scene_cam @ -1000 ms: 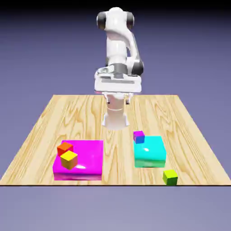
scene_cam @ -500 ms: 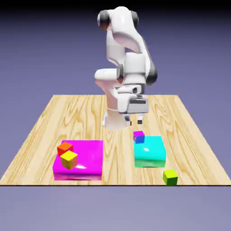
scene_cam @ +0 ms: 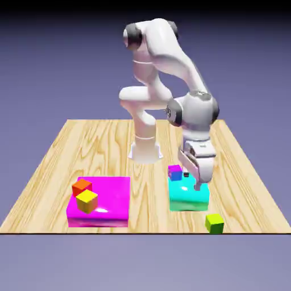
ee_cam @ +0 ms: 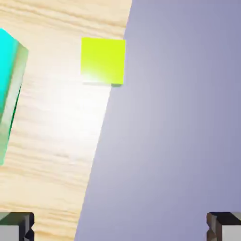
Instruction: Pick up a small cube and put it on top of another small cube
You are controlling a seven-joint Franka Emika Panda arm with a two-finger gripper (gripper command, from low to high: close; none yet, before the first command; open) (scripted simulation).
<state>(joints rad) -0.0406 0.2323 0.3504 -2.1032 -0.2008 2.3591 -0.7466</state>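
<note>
1. One small cube [scene_cam: 215, 223], lime-green with a yellow-green top and crisp square edges, sits alone near the bench's [scene_cam: 51, 165] near edge, toward the exterior view's right; in the hand view it lies close to that edge.
2. Just behind it stands a glossy cyan block [scene_cam: 185, 200], smooth and box-shaped.
3. At the left, a shiny magenta slab [scene_cam: 111, 199] carries a yellow cube [scene_cam: 87, 200] and an orange cube [scene_cam: 82, 186].
4. Above the cyan block hangs the tool [scene_cam: 196, 181], its grey fingers spread wide and empty.
5. A purple-and-blue cube [scene_cam: 175, 171] rests on the cyan block's far left corner.
6. Pale wood grain runs across the bench.
</note>
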